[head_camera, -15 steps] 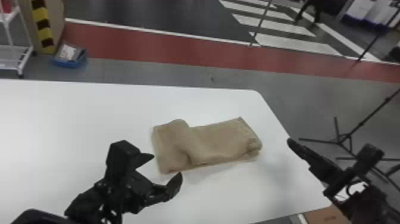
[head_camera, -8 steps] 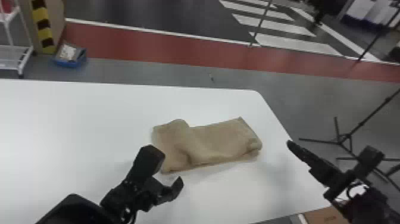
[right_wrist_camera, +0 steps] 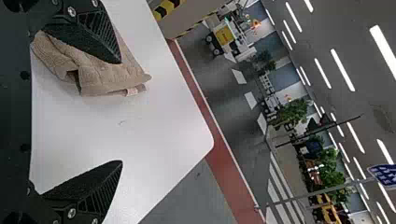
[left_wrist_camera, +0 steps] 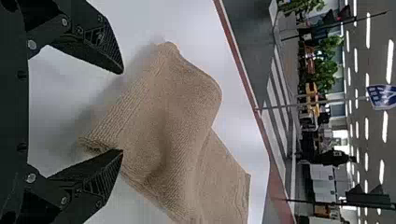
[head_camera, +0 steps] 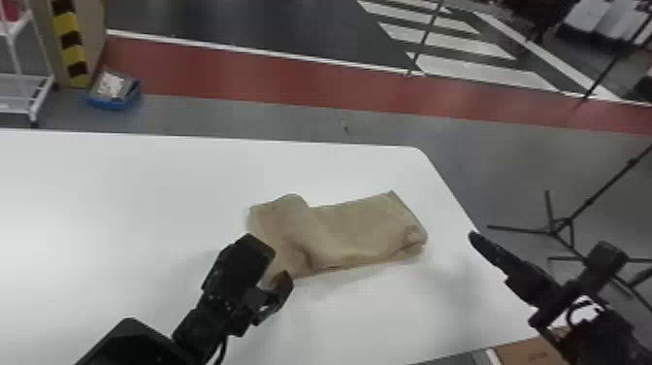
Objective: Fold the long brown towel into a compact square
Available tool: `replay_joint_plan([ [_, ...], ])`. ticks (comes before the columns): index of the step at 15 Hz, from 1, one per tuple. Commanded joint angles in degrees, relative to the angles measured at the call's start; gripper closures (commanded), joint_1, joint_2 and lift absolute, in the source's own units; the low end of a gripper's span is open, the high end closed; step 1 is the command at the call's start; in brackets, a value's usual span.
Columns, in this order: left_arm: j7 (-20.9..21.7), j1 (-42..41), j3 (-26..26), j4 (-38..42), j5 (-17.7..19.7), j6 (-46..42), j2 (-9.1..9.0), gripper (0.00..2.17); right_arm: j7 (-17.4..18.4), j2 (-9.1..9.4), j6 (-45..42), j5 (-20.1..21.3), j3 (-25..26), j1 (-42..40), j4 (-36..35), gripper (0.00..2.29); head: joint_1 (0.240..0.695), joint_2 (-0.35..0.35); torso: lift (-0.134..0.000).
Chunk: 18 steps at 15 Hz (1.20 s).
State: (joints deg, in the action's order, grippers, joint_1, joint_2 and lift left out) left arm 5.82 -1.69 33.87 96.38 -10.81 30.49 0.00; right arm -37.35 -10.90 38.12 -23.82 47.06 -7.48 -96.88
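Observation:
The brown towel (head_camera: pixel 359 230) lies folded into a short strip on the white table, its left end doubled over in a raised, rounded fold. My left gripper (head_camera: pixel 271 272) is at the towel's near left corner. In the left wrist view the left gripper (left_wrist_camera: pixel 122 112) stands open, with the towel (left_wrist_camera: pixel 173 107) in front of it and one fingertip by its corner. Off the towel's right side, at the table's right edge, is my right gripper (head_camera: pixel 536 247). The right wrist view has the right gripper (right_wrist_camera: pixel 122 112) open with nothing between its fingers, the towel (right_wrist_camera: pixel 102 74) beyond one finger.
The white table (head_camera: pixel 121 194) extends left of the towel, and its rounded far corner lies beyond the towel's right end. A brown box (head_camera: pixel 524 352) is at the near right edge. Black tripod legs (head_camera: pixel 558 228) stand on the floor to the right.
My left gripper has moved right and turned, coming to the towel's near left corner. The right gripper and the towel look unchanged.

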Motion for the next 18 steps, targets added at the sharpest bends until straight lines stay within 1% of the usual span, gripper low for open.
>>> replay_joint_plan([
  [1,1.04,-0.85,0.06,0.56,-0.35,0.05,-0.15,0.33,0.00,0.00,-0.01,0.00,-0.13,0.01,0.20,0.13,0.695,-0.350,-0.123],
  [3,2.00,-0.85,0.14,0.56,-0.70,0.41,-0.15,0.35,0.00,0.00,-0.01,0.00,-0.21,0.10,0.29,0.13,0.695,-0.350,-0.123],
  [4,2.00,-0.85,0.14,0.56,-0.88,0.58,-0.15,0.55,0.00,0.00,-0.01,0.00,-0.21,0.10,0.29,0.13,0.695,-0.350,-0.123],
  [5,2.27,-0.85,0.23,0.65,-1.32,0.41,-0.15,0.66,0.00,0.00,-0.01,0.00,-0.21,0.10,0.38,0.13,0.695,-0.350,-0.123],
  [6,2.27,-0.85,0.32,0.82,-1.41,0.05,-0.15,0.73,0.00,0.00,-0.01,0.00,-0.04,0.10,0.55,0.13,0.695,-0.350,-0.123],
  [7,2.36,-1.21,0.32,1.35,-1.41,-0.47,-0.15,0.75,0.00,-0.09,-0.01,0.00,0.05,0.10,0.73,0.13,0.695,-0.350,-0.123],
  [8,2.44,-1.65,0.06,2.32,-1.41,-1.00,-0.15,1.38,0.00,-0.09,-0.01,0.00,0.05,0.10,0.91,0.13,0.695,-0.350,-0.123],
  [9,1.30,-2.26,-0.38,2.67,-1.41,-0.82,-0.15,2.02,0.00,-0.09,-0.01,0.00,0.05,0.10,0.91,0.13,0.695,-0.350,-0.123],
  [10,0.69,-2.79,-0.74,3.11,-1.49,-0.82,-0.15,2.15,0.00,-0.09,-0.01,0.00,0.05,0.19,0.91,0.13,0.695,-0.350,-0.123],
  [12,0.86,-4.19,-1.70,5.31,-1.49,-1.00,-0.15,2.15,0.00,-0.09,-0.01,0.18,-0.30,0.37,0.99,0.13,0.695,-0.350,-0.123],
  [14,2.36,-7.53,-5.13,8.38,-0.53,-2.05,-0.15,2.15,0.09,-0.09,-0.01,0.18,-0.74,0.54,0.99,0.13,0.695,-0.350,-0.123],
  [17,2.62,-12.19,-9.79,11.63,5.98,-6.62,-0.15,2.15,0.09,-0.18,-0.01,0.44,-2.06,1.07,0.91,0.13,0.695,-0.350,-0.123],
  [18,2.53,-12.98,-10.58,11.72,6.59,-8.03,-0.15,2.15,0.18,-0.27,0.16,0.88,-3.03,1.60,0.91,0.13,0.695,-0.350,-0.123],
])
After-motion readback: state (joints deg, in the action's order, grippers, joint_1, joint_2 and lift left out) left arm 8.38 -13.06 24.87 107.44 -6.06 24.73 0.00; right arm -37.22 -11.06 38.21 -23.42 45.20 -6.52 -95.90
